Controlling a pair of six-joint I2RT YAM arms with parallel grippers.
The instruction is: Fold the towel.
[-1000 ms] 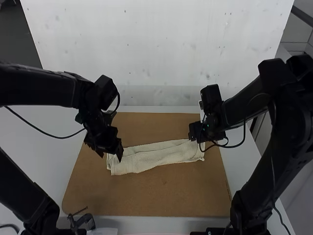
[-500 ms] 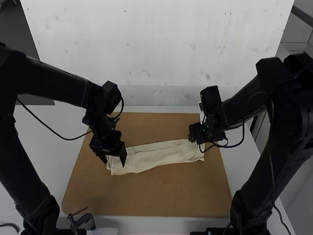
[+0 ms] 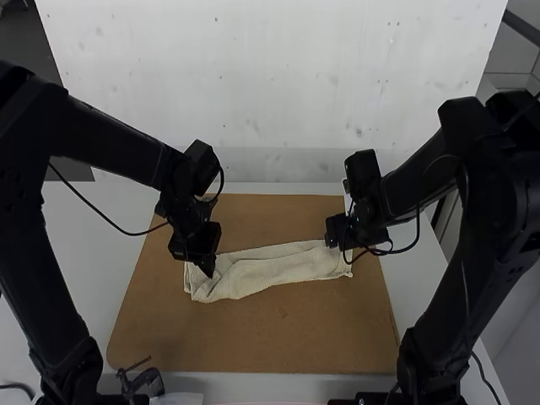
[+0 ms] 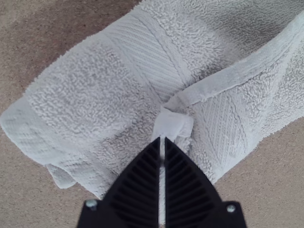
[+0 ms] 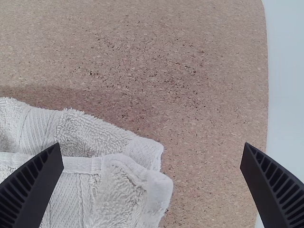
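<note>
On the cork mat (image 3: pixel 261 337) — towel (image 3: pixel 283 270) in a strip, crosswise fold likely beginning.
Left gripper (image 4: pixel 162 138) pinches a corner, right gripper (image 5: pixel 152 144) spread — next, probably, lift and carry over.

In the high view, the left gripper (image 3: pixel 207 265) and right gripper (image 3: pixel 342 240) hide parts of the towel (image 3: pixel 278 269). Both wrist views crop the towel; the right one also crops the cork mat (image 5: pixel 190 71).
</note>
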